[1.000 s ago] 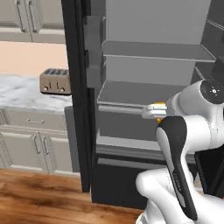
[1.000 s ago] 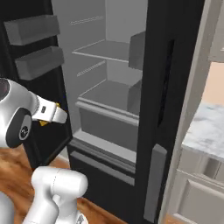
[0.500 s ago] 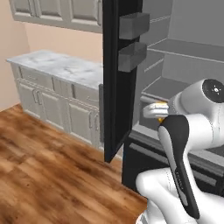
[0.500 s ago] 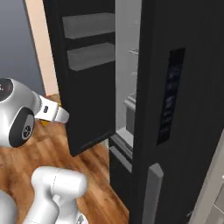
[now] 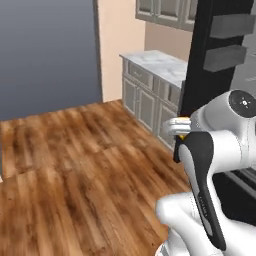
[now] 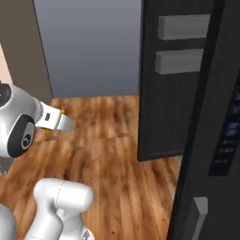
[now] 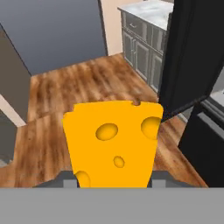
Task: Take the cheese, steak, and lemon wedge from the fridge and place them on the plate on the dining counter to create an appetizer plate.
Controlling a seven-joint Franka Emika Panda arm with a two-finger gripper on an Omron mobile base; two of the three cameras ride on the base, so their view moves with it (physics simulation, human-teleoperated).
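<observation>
The wood floor [image 5: 75, 165] spread wide across the room, running up to a blue-grey wall [image 5: 47, 50] at the back. The fridge [image 6: 206, 117] stood tall and black at the right of the right base view, its open door [image 6: 173, 79] swung out over the floor and carrying two grey door bins [image 6: 183, 27] one above the other. In the left base view the same door [image 5: 215, 55] rose just behind the robot's arm, with the bins high on it. Beside the fridge a run of grey cabinets [image 5: 150, 97] under a marble wall counter [image 5: 160, 62] lined the peach wall, with upper cabinets [image 5: 165, 11] above. Nothing lay on the open floor ahead of the arm; the fridge door was the nearest obstacle, close on the arm's right.

The gripper [image 7: 113, 177] was folded in near the robot's body, away from the shelves. Its jaws stood partly apart, pinching the cheese [image 7: 113, 140], an orange-yellow holed wedge that loomed large in the hand view. A sliver of the cheese [image 5: 183, 134] showed by the wrist in the left base view, and another sliver [image 6: 47, 131] in the right base view.
</observation>
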